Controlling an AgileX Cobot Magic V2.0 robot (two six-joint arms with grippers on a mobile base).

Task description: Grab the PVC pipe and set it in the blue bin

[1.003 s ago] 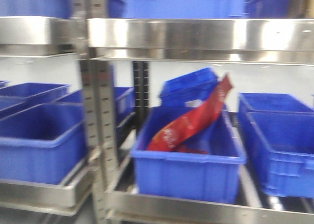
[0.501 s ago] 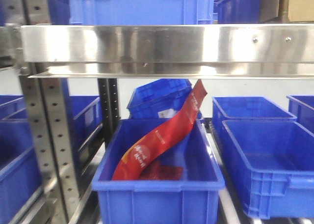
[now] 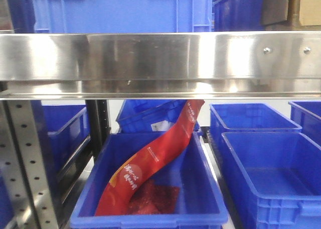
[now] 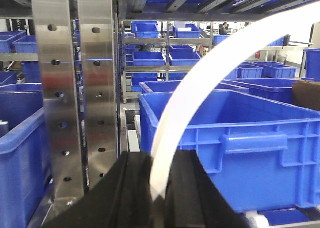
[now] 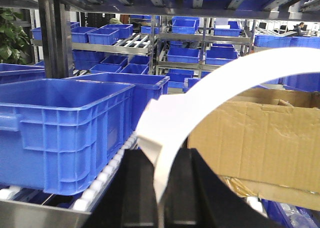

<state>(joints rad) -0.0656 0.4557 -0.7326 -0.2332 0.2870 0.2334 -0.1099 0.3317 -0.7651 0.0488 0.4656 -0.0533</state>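
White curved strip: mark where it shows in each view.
Front view: not in it.
Left wrist: a white strip arcs from the left hand at bottom centre to the top right.
Right wrist: a white strip arcs from the right hand to the right edge; same piece unclear.
Shared landmark: blue bins on steel racks.

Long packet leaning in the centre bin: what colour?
The packet is red with pale lettering; clearest in the exterior front-facing view.
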